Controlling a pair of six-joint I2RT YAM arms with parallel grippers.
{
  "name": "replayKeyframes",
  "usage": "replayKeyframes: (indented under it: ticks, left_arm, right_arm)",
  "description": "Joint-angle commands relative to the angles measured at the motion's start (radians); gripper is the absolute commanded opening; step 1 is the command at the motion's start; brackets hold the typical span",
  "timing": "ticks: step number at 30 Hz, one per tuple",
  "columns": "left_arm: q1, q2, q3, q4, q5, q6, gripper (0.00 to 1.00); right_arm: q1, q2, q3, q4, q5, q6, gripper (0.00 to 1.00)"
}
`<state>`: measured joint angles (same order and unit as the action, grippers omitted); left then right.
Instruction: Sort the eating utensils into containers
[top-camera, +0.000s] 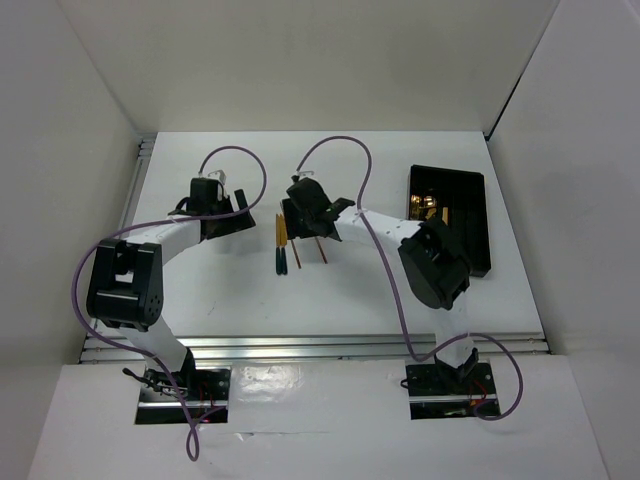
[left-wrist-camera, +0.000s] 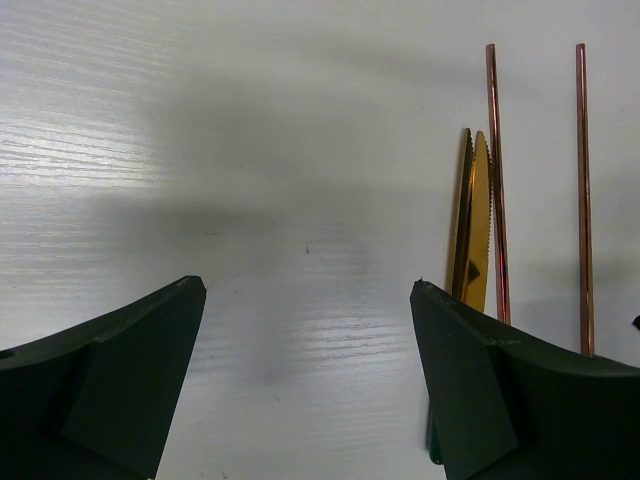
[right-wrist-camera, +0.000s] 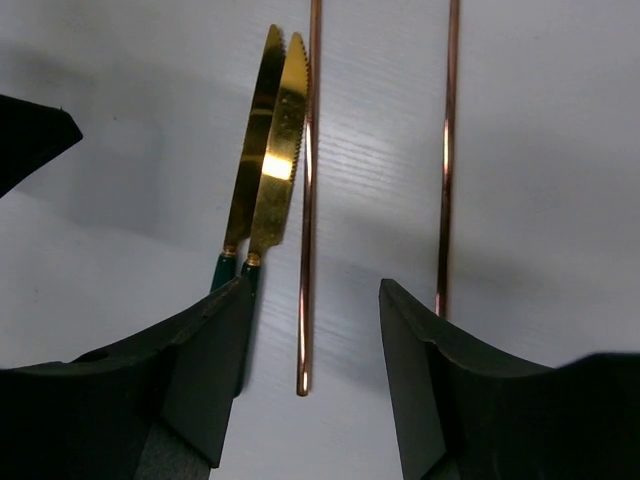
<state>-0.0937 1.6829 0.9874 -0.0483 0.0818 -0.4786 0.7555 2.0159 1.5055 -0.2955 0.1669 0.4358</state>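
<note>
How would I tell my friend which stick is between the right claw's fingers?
On the white table, find two gold knives lying side by side. Beside them, pick the thin copper stick close against the knives, not the other stick lying apart.

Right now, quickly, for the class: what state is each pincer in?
Left pincer: open, holding nothing.
Right pincer: open, astride a stick, not gripping it.

Robot lab test cell
A white table (top-camera: 340, 300) is enclosed by plain panels (top-camera: 300, 60) and edged with aluminium rail (top-camera: 330, 345)
</note>
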Motion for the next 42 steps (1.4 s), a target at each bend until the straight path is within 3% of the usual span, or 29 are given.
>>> replayKeyframes:
  ticks: [1, 4, 21, 42]
  left_arm:
    - [0.006, -0.029, 0.002, 0.022, -0.008, -0.014, 0.99]
    - [0.006, -0.029, 0.002, 0.013, -0.028, -0.014, 0.99]
    - [0.006, -0.029, 0.002, 0.013, -0.028, -0.014, 0.99]
    - [0.006, -0.029, 0.002, 0.013, -0.028, -0.014, 0.99]
  right_arm:
    - [0.038, -0.005, 0.045, 0.022, 0.025, 0.035, 0.61]
    - [0.047, 0.006, 0.055, 0.012, 0.002, 0.056, 0.50]
    - [0.079, 0.115, 0.081, -0.008, -0.044, 0.075, 0.40]
    - [0.079, 0.175, 0.108, -0.027, -0.044, 0.075, 0.36]
